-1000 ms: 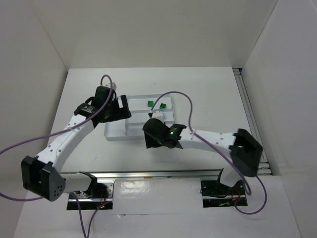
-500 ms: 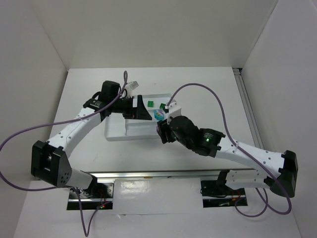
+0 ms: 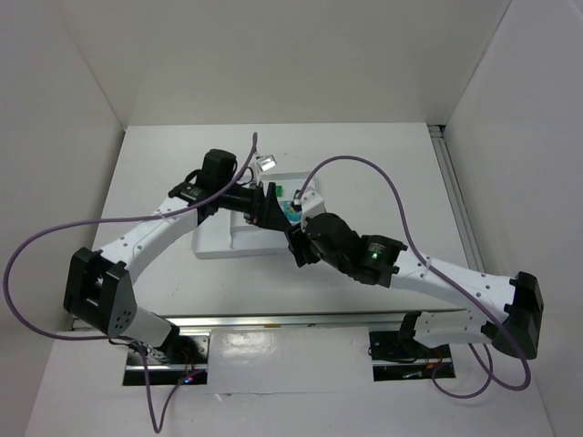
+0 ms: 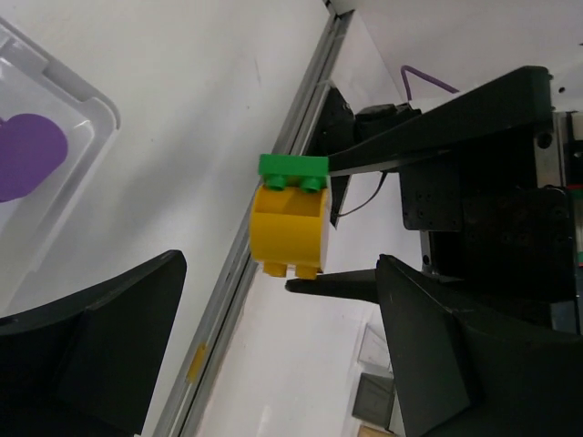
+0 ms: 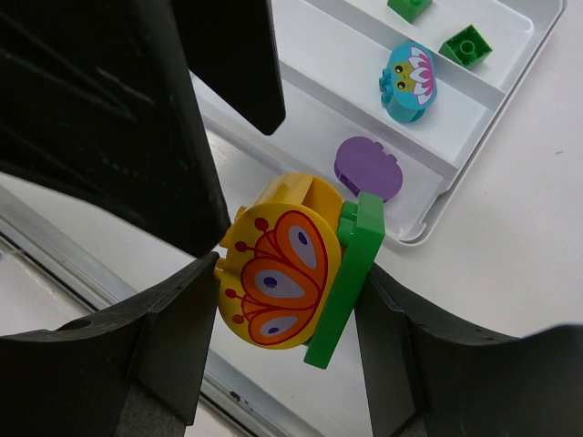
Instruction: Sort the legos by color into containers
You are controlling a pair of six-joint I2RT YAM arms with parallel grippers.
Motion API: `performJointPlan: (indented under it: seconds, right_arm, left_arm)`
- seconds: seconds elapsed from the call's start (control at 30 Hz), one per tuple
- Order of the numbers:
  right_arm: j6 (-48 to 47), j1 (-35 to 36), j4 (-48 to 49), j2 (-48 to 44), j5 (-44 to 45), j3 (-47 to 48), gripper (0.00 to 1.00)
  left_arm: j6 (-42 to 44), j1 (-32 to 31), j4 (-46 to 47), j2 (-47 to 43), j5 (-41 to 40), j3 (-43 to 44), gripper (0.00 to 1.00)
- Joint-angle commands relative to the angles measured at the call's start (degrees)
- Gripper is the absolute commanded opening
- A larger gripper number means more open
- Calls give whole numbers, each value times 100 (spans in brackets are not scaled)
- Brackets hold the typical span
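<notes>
My right gripper (image 5: pixel 287 282) is shut on the orange-yellow piece with green (image 5: pixel 282 273) and holds it in the air just off the white tray's (image 5: pixel 346 68) corner. In the tray lie the purple oval (image 5: pixel 367 167), the cyan-and-pink round piece (image 5: pixel 408 80) and two green cubes (image 5: pixel 408 7) (image 5: pixel 465 45), in separate compartments. My left gripper (image 4: pixel 273 364) is open and empty, with its jaws wide apart and facing the held piece (image 4: pixel 291 218) from close by. In the top view the left gripper (image 3: pixel 270 209) and the right gripper (image 3: pixel 296 244) meet over the tray's (image 3: pixel 214 238) right part.
The left gripper's black body (image 5: pixel 109 118) fills the upper left of the right wrist view, close to the held piece. A metal rail (image 3: pixel 273 320) runs along the table's near edge. White walls enclose the table on three sides.
The left arm has swung right across the tray until its open gripper faces the right gripper. The right arm has extended forward and now holds nearly still with the piece.
</notes>
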Motion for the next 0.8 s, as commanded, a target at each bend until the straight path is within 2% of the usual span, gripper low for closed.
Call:
performJointPlan:
  seconds: [0.0,0.47,0.5,0.53,0.6,0.63,0.7,0.73,0.77]
  right_arm:
    - [-110,34,96,20,-91,281,54]
    - [-110,-19,202,135,-38,343,54]
    - [-110,-19,254,135,-38,343,54]
    - [-110,-19,254,135,-38,343,54]
    - [-110,-19,254,135,-38,343,54]
    - [-110,-19,254,187,-38,343,54]
    - [-110,-19,254,188,-38,343,54]
    - [-110,-19,254,188,-38,343,54]
    - [-110,-71,254,188,-38,343,54]
  left_arm:
    - [218,-93,312,6,412,104,98]
    - [500,-549,225,410,816,210,88]
    - [499,-550,286,463,886,210,80]
    - [499,-550,287,463,887,210,80]
    - [420,-550,418,463,1018,149,71]
    - [368,-550,471,463,1018,148,62]
    - [368,-550,471,463,1018,148,51]
    - [368,-550,471,463,1018,148,49]
    - [368,-550,471,463,1018,148,38]
